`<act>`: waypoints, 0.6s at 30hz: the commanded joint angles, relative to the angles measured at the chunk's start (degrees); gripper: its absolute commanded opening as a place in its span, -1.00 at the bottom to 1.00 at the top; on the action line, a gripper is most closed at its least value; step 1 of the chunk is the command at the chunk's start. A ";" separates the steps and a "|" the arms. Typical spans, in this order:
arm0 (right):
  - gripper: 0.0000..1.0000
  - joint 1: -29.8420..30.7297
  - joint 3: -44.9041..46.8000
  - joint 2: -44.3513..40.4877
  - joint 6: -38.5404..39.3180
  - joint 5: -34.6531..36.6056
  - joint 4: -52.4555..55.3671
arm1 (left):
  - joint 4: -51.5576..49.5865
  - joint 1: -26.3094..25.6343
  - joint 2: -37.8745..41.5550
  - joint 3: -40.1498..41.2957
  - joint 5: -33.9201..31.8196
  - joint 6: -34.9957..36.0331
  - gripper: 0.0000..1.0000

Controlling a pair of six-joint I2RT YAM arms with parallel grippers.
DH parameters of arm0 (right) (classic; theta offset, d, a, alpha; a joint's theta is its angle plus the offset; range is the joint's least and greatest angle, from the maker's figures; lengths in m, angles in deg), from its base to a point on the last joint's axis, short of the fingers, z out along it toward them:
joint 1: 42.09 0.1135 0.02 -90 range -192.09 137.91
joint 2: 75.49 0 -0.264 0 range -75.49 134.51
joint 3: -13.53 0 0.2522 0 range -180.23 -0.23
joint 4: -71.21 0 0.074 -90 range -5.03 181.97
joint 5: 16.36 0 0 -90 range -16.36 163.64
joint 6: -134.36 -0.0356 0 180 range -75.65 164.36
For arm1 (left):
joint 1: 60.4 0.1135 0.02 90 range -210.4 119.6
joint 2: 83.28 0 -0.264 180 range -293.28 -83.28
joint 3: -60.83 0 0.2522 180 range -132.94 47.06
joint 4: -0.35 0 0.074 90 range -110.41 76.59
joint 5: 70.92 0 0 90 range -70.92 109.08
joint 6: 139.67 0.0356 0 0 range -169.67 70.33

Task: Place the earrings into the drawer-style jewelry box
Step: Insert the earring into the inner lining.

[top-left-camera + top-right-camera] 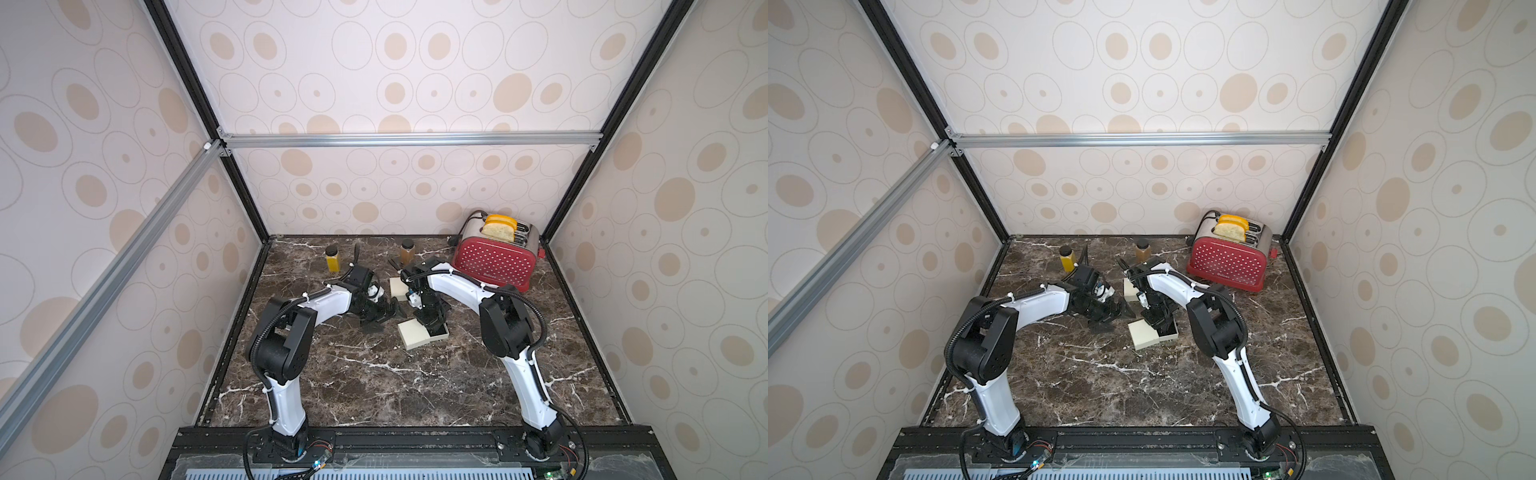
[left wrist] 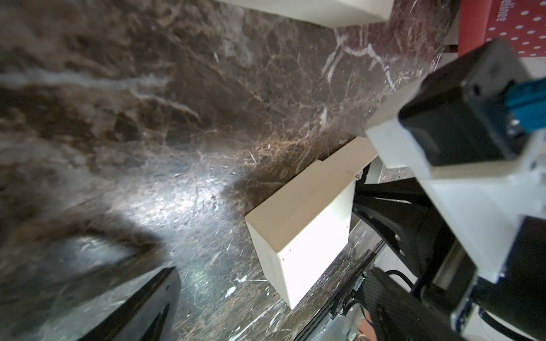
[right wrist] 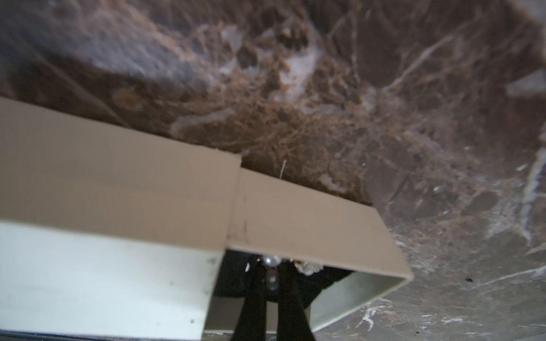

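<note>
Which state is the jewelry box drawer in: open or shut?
Open: the drawer projects from the cream sleeve, and the right gripper holds a pearl earring over its dark lining.

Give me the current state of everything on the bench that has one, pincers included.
left pincer, open, empty
right pincer, shut on the first earring
first earring, gripped, inside the drawer
second earring, lying in the drawer
jewelry box, drawer pulled partway out
toaster, upright, bread standing in slots
yellow jar, upright, lid on
brown jar, upright, lid on
</note>
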 commanded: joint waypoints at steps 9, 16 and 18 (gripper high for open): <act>-0.52 0.83 0.93 -2.43 -1.28 -2.53 -0.38 | 0.42 -0.18 2.43 0.32 0.57 0.45 0.98; -0.36 1.43 0.88 -3.50 -1.13 -2.62 0.20 | 0.59 -0.24 2.41 0.30 0.67 0.30 0.98; -0.33 1.52 0.48 -4.01 -1.13 -2.39 0.85 | 0.67 -0.26 2.26 0.32 0.67 0.30 0.98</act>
